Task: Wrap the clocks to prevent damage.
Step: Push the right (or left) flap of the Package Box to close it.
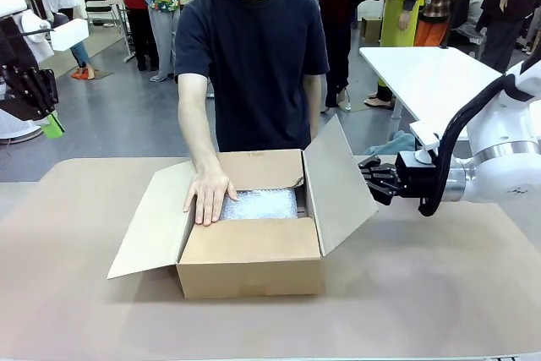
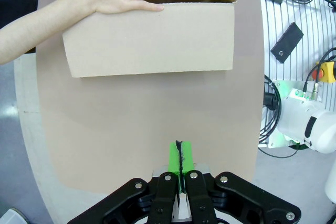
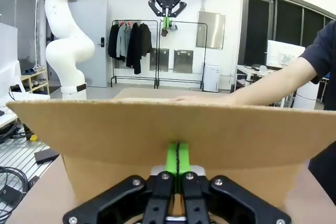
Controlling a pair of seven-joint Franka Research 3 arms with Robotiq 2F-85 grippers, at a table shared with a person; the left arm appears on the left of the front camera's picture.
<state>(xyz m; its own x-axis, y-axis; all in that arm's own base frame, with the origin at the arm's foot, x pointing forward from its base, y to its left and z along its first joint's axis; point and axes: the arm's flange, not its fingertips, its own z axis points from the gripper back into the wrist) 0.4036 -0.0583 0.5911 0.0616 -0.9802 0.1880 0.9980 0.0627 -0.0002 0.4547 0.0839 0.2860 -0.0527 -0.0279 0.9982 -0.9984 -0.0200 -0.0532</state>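
The clocks [image 1: 260, 205] lie as a flat bubble-wrapped bundle inside the open cardboard box [image 1: 250, 257]. A person's hand [image 1: 209, 196] rests palm down on the bundle's left part and the box's left rim. My right gripper [image 1: 366, 182] is shut with nothing in it, its tips right against the outer face of the raised right flap [image 1: 338, 183]. In the right wrist view the green pads [image 3: 172, 157] meet in front of that flap [image 3: 157, 129]. My left gripper [image 1: 52, 127] hangs shut high at the far left. From above it [image 2: 179, 148] looks down on the left flap [image 2: 149, 38].
The box's left flap [image 1: 148, 226] is spread outward above the brown table [image 1: 423, 293]. The person stands at the far edge behind the box. A white table [image 1: 431, 73] and other people are farther back. Cables and a robot base [image 2: 302, 114] sit beyond the table's edge.
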